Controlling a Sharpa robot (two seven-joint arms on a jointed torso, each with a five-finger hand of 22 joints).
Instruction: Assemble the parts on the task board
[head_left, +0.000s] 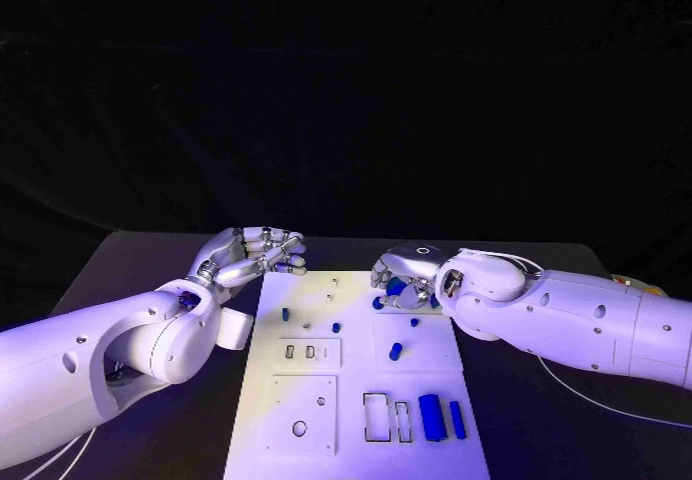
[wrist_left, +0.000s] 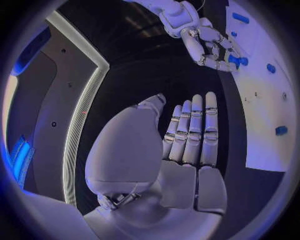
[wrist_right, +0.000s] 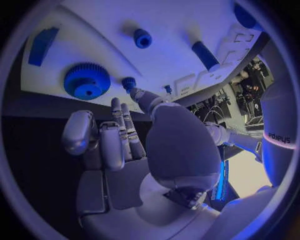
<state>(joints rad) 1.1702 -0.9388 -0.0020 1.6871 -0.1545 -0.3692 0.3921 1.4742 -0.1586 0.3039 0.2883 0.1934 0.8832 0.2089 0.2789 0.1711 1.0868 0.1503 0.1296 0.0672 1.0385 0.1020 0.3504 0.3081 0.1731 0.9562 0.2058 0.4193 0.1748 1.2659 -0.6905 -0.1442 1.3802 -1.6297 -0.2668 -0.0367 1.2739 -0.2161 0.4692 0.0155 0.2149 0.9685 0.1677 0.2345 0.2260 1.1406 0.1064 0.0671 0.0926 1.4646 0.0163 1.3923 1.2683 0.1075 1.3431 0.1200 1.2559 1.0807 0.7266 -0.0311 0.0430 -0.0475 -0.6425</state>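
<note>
1. Right robot hand (head_left: 405, 272) hangs over the far right part of the task board (head_left: 361, 400), fingers bent downward. In the right wrist view the fingers (wrist_right: 122, 131) are loosely curled with nothing between them; a fingertip lies right by a small blue peg (wrist_right: 129, 82), contact not clear.
2. Just beyond that peg stands a blue gear (wrist_right: 87, 81); a second blue peg (wrist_right: 142, 38) and a blue cylinder (wrist_right: 205, 55) lie farther out.
3. Left robot hand (head_left: 253, 255) hovers off the board's far left corner, above the dark surface (head_left: 130, 265). Fingers are straight and side by side in the left wrist view, empty.
4. Farthest from both hands, at the near edge, two blue bars (head_left: 431, 416) lie beside rectangular slots.
</note>
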